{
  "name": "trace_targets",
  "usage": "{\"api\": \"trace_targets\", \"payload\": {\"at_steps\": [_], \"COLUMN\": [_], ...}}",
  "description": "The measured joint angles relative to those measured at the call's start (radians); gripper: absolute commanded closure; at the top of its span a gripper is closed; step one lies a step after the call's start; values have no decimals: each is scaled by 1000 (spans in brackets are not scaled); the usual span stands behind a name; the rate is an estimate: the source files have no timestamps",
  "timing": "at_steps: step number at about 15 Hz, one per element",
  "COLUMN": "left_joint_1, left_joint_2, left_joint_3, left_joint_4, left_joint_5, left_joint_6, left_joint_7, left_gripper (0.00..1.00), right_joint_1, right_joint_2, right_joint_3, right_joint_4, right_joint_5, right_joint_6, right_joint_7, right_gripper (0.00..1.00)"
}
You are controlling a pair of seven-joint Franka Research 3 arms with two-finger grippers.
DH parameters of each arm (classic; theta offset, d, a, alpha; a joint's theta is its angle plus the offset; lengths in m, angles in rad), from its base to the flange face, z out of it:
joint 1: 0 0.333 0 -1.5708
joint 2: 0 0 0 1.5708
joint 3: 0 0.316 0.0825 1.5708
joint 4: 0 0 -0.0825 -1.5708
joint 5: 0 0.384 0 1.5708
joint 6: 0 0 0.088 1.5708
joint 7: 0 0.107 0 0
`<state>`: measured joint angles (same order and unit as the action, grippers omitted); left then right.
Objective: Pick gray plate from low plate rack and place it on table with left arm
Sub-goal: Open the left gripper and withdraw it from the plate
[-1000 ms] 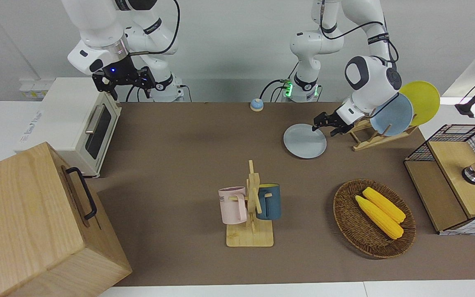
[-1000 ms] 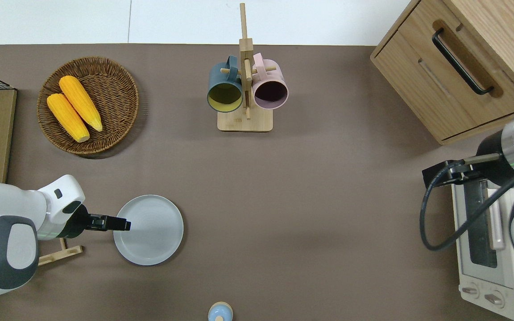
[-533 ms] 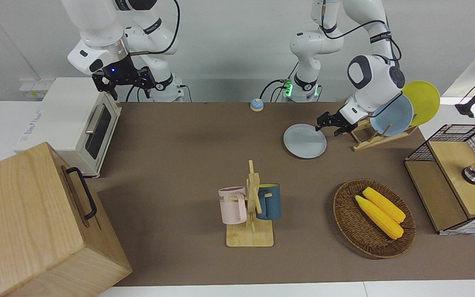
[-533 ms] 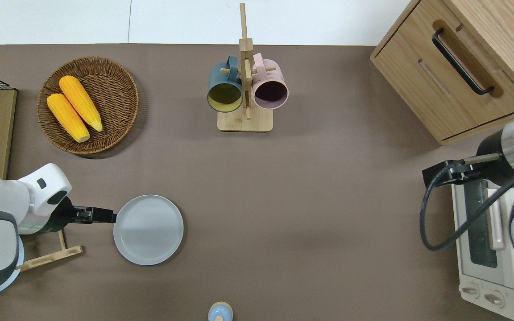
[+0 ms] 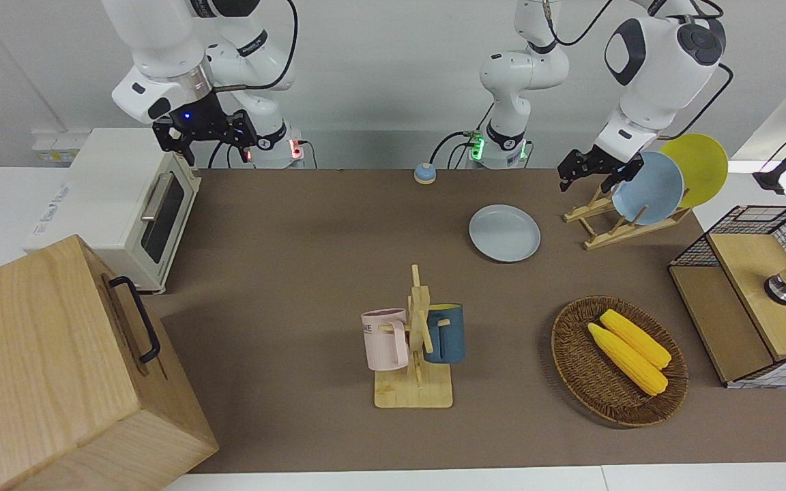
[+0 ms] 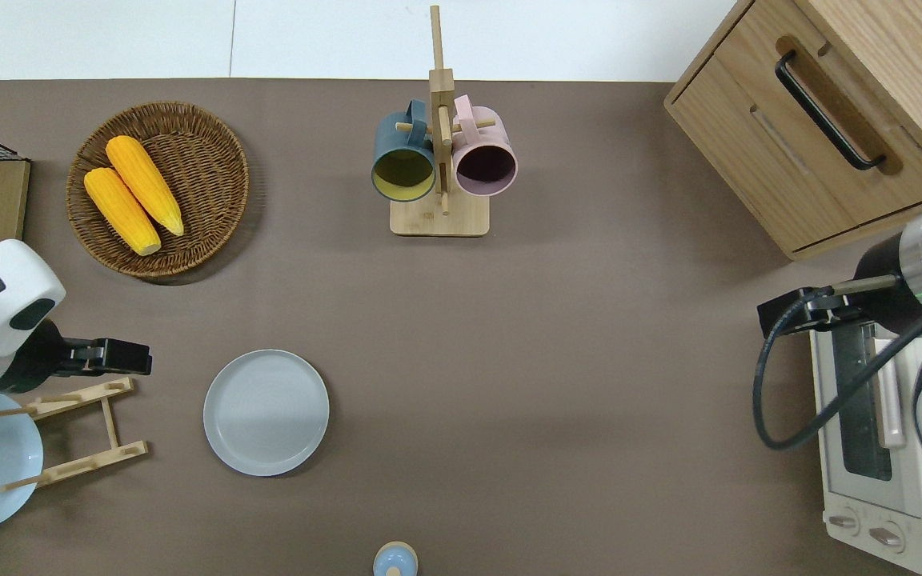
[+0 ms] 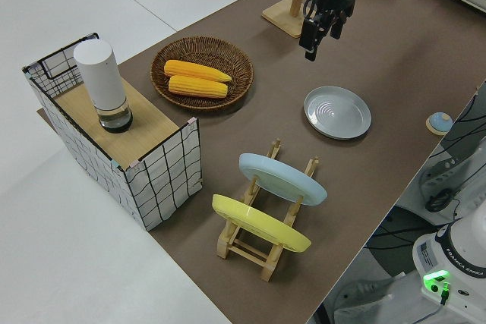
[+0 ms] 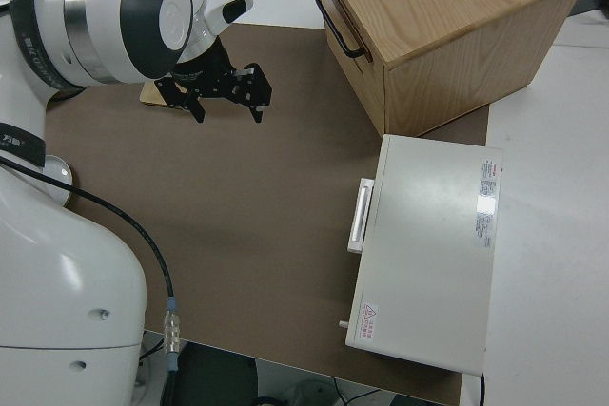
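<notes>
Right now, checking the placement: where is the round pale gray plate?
The round pale gray plate lies flat on the brown table, beside the low wooden plate rack.

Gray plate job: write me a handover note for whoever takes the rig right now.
Left gripper: open, empty, raised over the table by the low plate rack.
Right arm: parked, fingers open.
Gray plate: flat on the table, beside the rack toward the right arm's end, touching nothing.
Rack holds the light blue plate and yellow plate.
Done: plate picked and placed.
Left: probably only parking the left arm.
</notes>
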<state>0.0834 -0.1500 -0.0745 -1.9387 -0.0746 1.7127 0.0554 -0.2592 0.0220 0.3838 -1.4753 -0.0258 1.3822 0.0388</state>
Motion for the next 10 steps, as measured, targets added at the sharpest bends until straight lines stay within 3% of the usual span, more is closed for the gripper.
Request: {"api": "trace_targets", "payload": {"at_steps": [10], "left_joint_1": [0], "left_joint_2": [2], "left_joint_3": [-19], "left_joint_4": [146], "left_joint_5": [17], "left_joint_6": [-66], "left_joint_7": [-28], "left_gripper": [9], "right_joint_1": [0], "right_joint_2": [0], "right_joint_3": [0], "right_joint_4": [0], "right_joint_5": [0], "right_joint_6": [0], "right_joint_7": [0], "right_gripper": [17]}}
